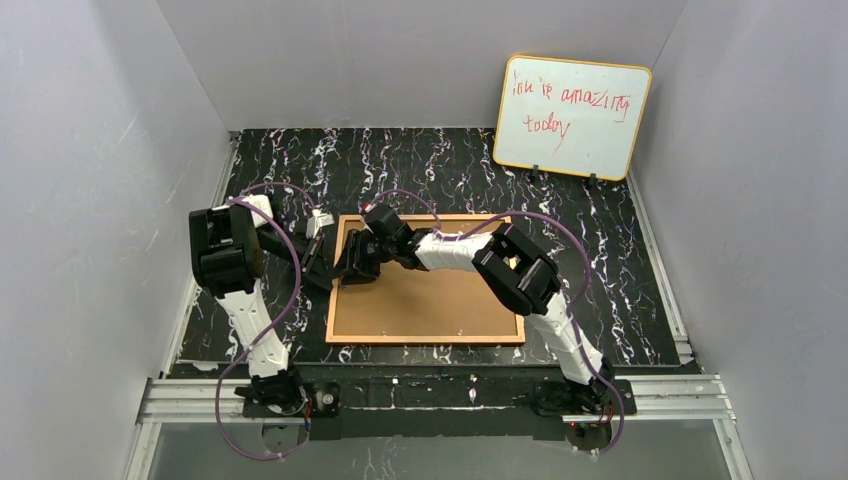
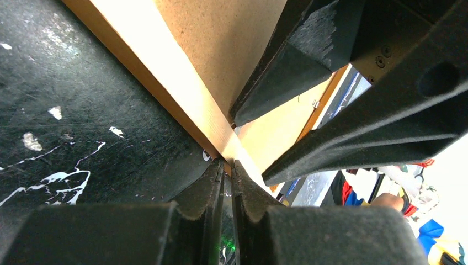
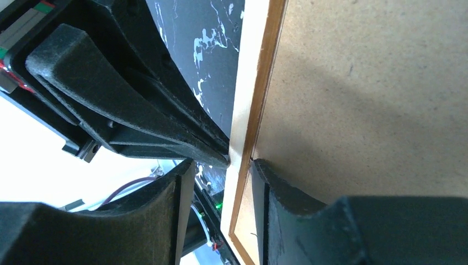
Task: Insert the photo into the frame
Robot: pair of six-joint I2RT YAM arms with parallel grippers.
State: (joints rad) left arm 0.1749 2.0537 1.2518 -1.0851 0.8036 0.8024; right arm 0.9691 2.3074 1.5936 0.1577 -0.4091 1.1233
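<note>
The frame lies face down on the table, its plain brown back board up and its orange-brown wooden rim around it. Both grippers meet at its left edge. My left gripper is shut, and in its wrist view the tips press against the wooden rim. My right gripper is open and straddles that rim. One of its fingers rests on the back board, the other stands off the outer side with a gap. The photo is hidden.
The table top is a black mat with white marbling. A yellow-edged whiteboard with red handwriting leans against the back wall at the right. Grey walls close in both sides. Purple cables loop over both arms.
</note>
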